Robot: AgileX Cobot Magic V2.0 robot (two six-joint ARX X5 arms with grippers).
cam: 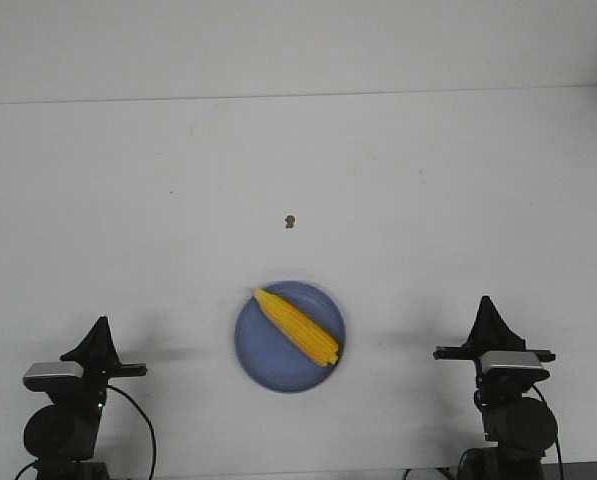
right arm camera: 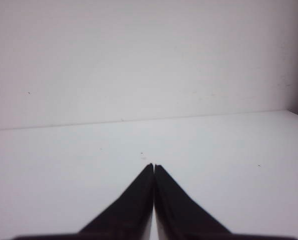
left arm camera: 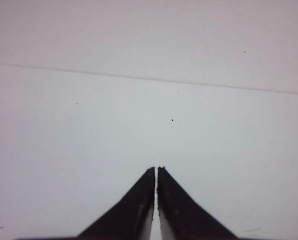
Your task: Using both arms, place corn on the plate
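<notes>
Plainly, the white table (cam: 128,200) meets a white wall (cam: 278,40).

**Materials and Surface Finish**

The table (cam: 128,200) presented a smooth, matt white surface. The plate (cam: 263,358), between the two grippers, appeared as smooth periwinkle-blue plastic with a low sheen. The corn (cam: 298,326) on it showed a bumpy, kernelled yellow skin, slightly glossy. The left gripper (left arm camera: 155,170) and right gripper (right arm camera: 153,166) had matt black fingers with slightly rough edges.
</notes>
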